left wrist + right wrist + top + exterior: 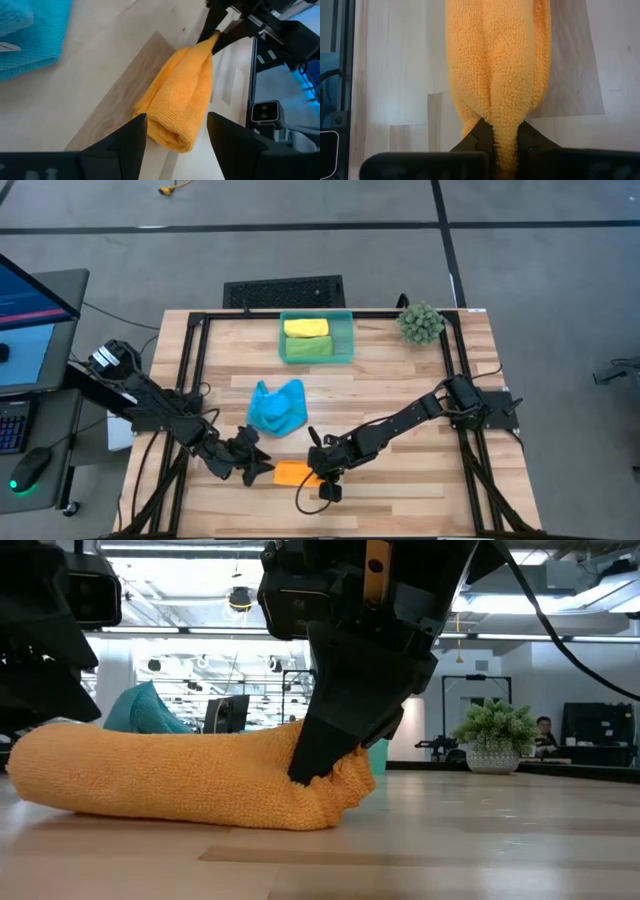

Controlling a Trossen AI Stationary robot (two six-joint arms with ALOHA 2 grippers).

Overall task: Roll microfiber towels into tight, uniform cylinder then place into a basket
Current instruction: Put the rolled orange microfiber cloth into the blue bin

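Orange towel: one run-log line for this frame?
orange towel: rolled, on table | right gripper: pinching one end | left gripper: open, just short of other end

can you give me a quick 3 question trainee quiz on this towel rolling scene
1. True or false: the right gripper is shut on one end of the orange towel.
2. Which towels already lie in the basket? A) blue and orange B) yellow and green C) none
3. Fill in: the left gripper is ____ just short of the orange towel's other end.

Key:
1. True.
2. B: the yellow towel and green towel; the blue towel lies crumpled on the table.
3. open
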